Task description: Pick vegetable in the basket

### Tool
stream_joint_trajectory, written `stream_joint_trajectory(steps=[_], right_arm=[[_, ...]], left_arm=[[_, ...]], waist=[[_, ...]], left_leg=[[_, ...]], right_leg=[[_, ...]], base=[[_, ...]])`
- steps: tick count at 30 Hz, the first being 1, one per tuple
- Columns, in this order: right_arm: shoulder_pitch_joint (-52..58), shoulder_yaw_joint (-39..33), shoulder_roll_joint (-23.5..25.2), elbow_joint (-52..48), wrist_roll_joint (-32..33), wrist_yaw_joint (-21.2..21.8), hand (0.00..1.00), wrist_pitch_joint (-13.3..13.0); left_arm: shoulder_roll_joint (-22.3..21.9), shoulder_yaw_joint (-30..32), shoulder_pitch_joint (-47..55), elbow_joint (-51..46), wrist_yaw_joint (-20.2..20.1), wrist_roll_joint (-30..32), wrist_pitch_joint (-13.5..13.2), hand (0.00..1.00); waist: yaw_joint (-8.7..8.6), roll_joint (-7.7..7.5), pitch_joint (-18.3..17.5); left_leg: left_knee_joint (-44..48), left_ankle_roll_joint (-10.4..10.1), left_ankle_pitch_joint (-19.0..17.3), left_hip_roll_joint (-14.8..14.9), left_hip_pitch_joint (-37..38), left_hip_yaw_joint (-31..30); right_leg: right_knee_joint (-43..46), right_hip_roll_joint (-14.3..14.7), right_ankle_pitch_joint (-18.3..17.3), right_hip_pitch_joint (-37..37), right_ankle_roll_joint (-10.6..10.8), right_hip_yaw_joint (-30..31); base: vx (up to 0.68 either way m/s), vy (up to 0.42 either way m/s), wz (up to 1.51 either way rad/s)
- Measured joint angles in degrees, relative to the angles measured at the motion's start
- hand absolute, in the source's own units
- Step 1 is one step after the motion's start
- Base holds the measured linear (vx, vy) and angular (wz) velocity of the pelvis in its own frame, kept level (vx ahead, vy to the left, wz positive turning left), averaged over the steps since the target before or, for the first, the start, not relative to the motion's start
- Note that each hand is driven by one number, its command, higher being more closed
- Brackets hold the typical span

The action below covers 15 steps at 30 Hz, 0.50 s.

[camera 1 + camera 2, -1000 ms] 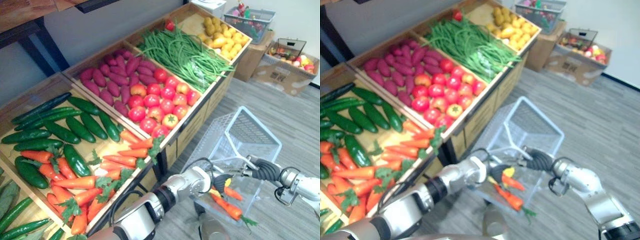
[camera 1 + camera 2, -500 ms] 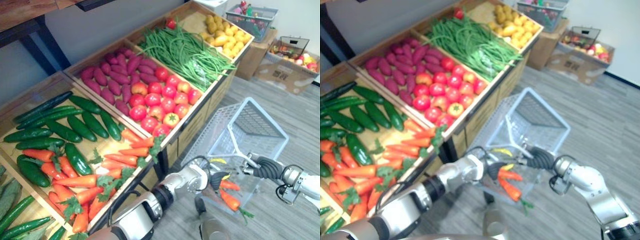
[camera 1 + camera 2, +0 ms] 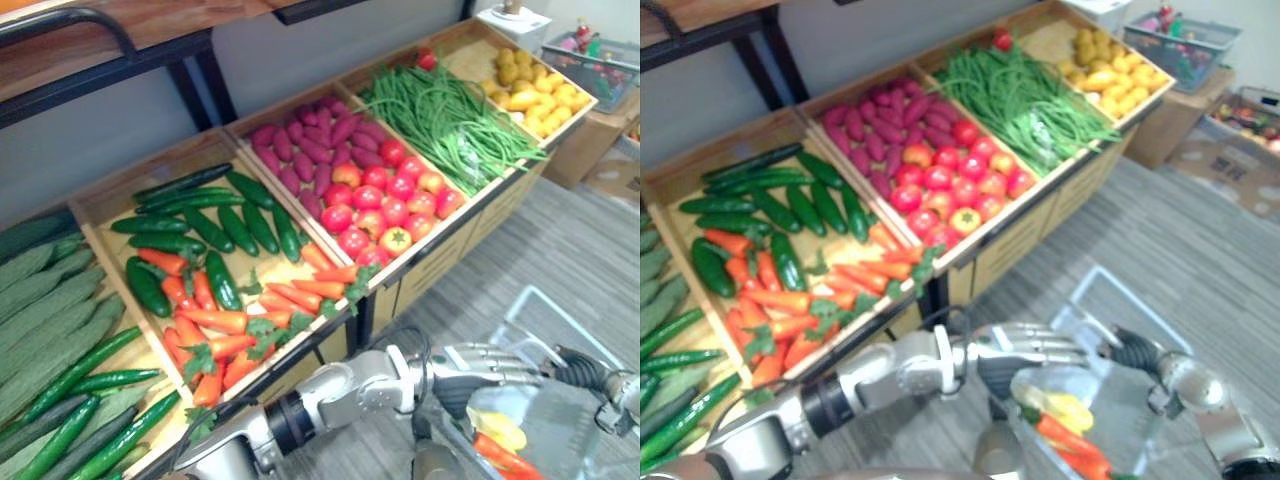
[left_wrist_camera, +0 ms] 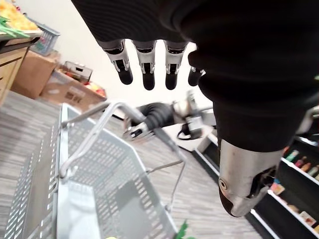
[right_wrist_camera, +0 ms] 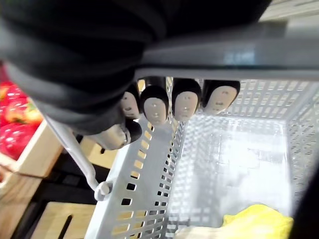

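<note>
Wooden crates [image 3: 150,165] of produce cross the left eye view, carrots [image 3: 235,325] in the nearest. My left hand [image 3: 480,358] hangs flat and empty, fingers straight, over the basket [image 3: 548,300], where two carrots lie (beside something yellow). Left wrist view confirms those straight fingers [image 4: 144,69]. Right wrist view shows my right hand [image 5: 182,102] curled round the handle [image 5: 239,55]. I judge that drop done, so next I'd reach to the crate for another.

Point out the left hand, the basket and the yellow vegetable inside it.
left hand [image 4: 148,72]: left wrist view, on one straight finger.
basket [image 4: 107,191]: left wrist view, on its perforated side wall.
yellow vegetable [image 3: 498,430]: left eye view, on its middle.
</note>
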Motion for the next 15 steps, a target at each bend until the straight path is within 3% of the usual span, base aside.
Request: stream_joint_trajectory(steps=[6,10,15], right_arm=[[-0.43,-7.94,4.41,11.58,-2.29,-6.24,1.00,1.55],[-0.34,-13.12,10.39,18.73,-2.33,-9.91,1.00,1.60],[-1.51,-20.32,19.65,30.09,-2.16,-14.50,1.00,1.58]], left_arm=[[5.14,0.17,4.79,-11.37,0.23,-4.34,-1.22,0.00],[7.24,1.83,9.38,-17.93,1.51,-6.27,-1.65,0.00],[9.00,14.07,20.65,-25.71,3.49,-10.73,-1.64,0.00]], waist=[[0.93,-0.30,-0.47],[1.84,-0.88,-3.12],[3.52,-1.26,-4.07]], left_leg=[[-1.58,0.91,1.51,-0.77,-1.45,-3.96],[-4.36,1.51,3.74,-1.91,-2.82,-7.67],[-9.31,1.98,7.73,-3.43,-3.06,-12.96]], right_leg=[[0.07,-1.08,-0.03,1.17,-0.01,-3.84],[0.11,-2.01,-0.48,1.79,-0.02,-7.29],[0.41,-2.68,-2.14,3.97,0.03,-12.34]], base=[[-0.03,-0.035,0.35],[-0.02,-0.034,0.48],[-0.02,-0.026,0.50]])
